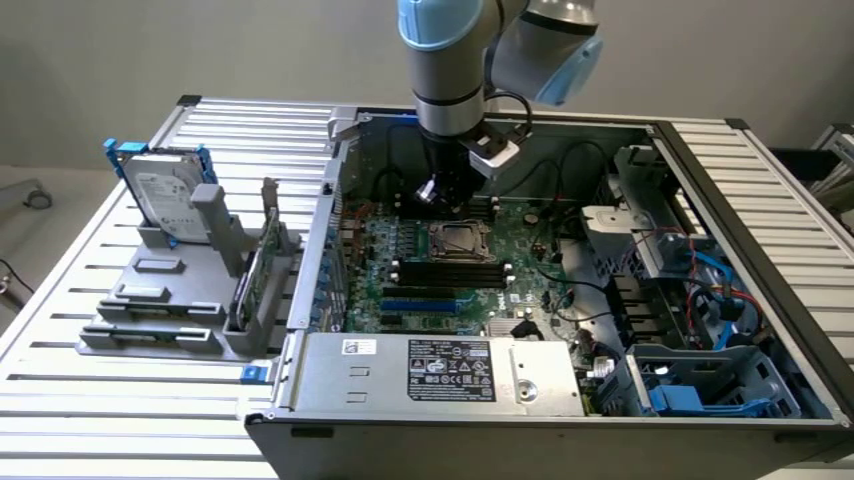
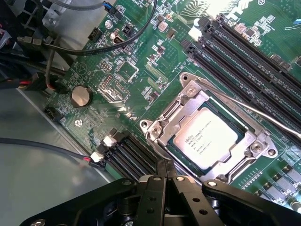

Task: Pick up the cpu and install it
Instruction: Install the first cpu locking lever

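1. Nearest to me is my own claw [image 2: 164, 181]. Its two black fingers are pressed together and there is nothing between them. The tips are just beside the metal frame of the socket [image 2: 211, 136], at its edge.

2. Just past the fingertips lies the cpu [image 2: 207, 139]. It is a small square chip with a pale grey top and printed text, and it sits flat inside the socket on the green board [image 2: 141, 70]. The frame goes around it on all sides. The chip looks level to me, not tilted.

3. Beside the socket a thin metal lever [image 2: 263, 113] runs slanted across the frame. I cannot tell if it is locked under its hook.

4. My judgement: the chip is already placed, so the work stands at the end of the install step, with the claw empty and close above the socket.

5. In the exterior view my arm [image 1: 447, 60] comes down into the open computer case [image 1: 747, 190], and the claw [image 1: 430, 192] hangs just above the socket [image 1: 462, 240].

6. Farther away, outside the case on the exterior view's left, a grey stand [image 1: 167, 290] holds a hard drive [image 1: 163, 190] upright. I touch none of these.
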